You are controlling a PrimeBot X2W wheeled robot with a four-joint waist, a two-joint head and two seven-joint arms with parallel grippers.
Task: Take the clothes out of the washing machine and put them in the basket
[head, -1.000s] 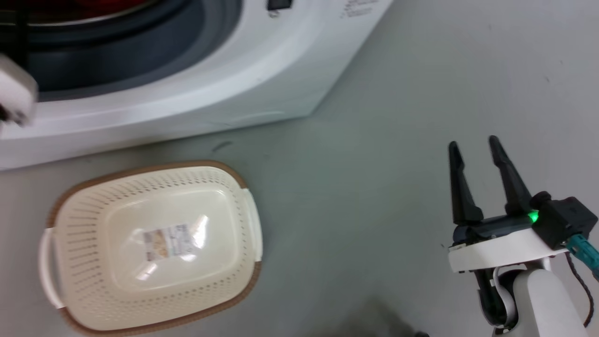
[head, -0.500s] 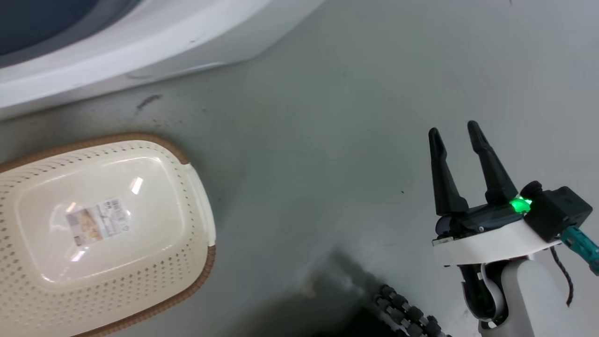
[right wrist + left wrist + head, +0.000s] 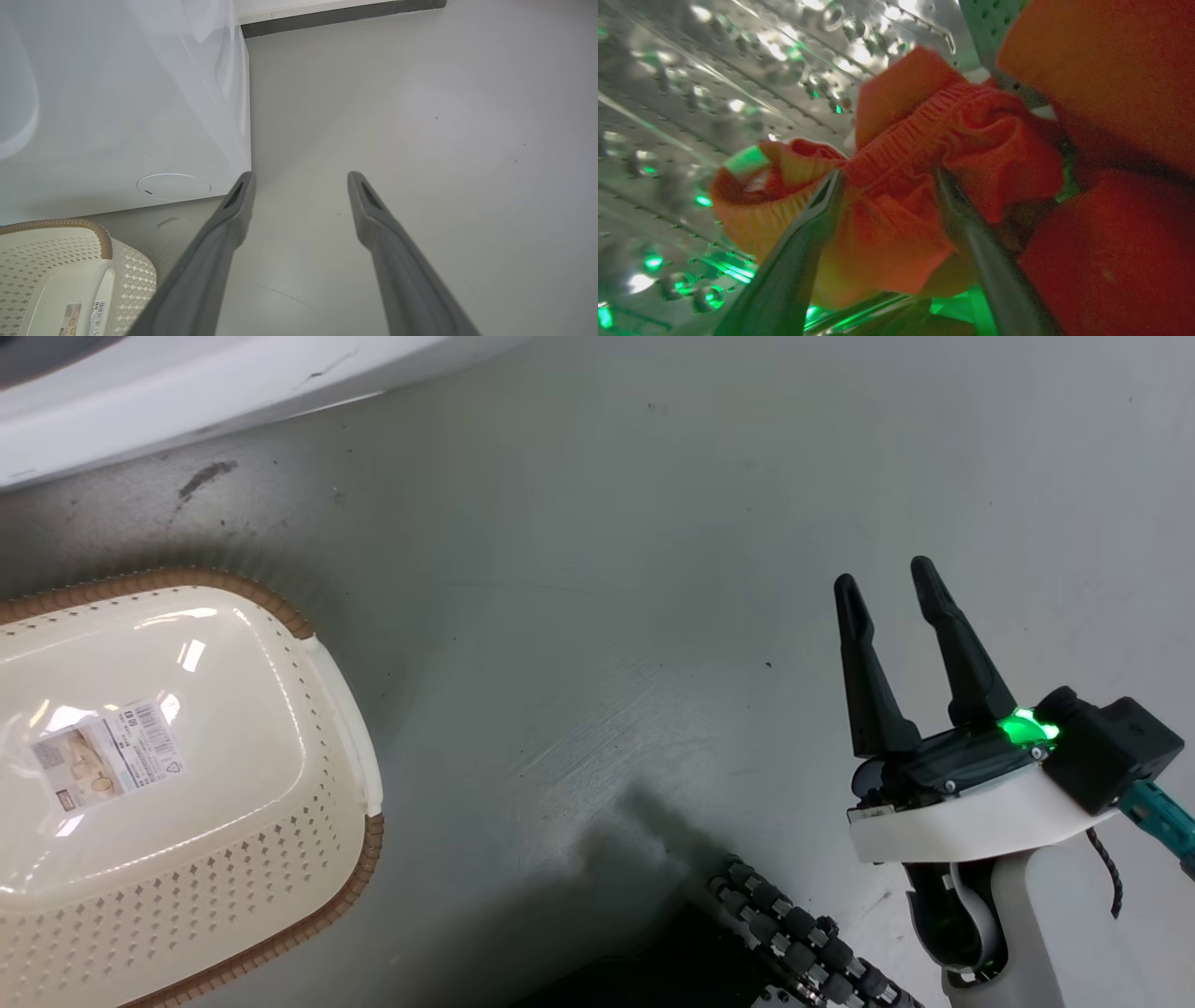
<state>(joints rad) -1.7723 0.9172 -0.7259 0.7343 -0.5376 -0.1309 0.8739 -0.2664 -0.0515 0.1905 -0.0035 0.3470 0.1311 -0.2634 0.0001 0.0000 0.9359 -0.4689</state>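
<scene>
In the left wrist view, red clothes with ribbed trim lie bunched inside the shiny perforated drum of the washing machine. My left gripper is open, its two fingers straddling a fold of the red fabric. The cream basket with a brown rim stands on the floor at the left of the head view, holding nothing but its paper label. The washing machine's white base runs along the top left. My right gripper hovers open over bare floor, well right of the basket.
The washing machine's white front panel has a round cover low down. A black roller wheel of my base shows at the bottom of the head view. Grey floor stretches between basket and right gripper. A dark skirting strip marks the far wall.
The head camera has tilted down and swung, so the washing machine's opening slid out at the top and the basket shifted left. The right gripper stays open in much the same pose.
</scene>
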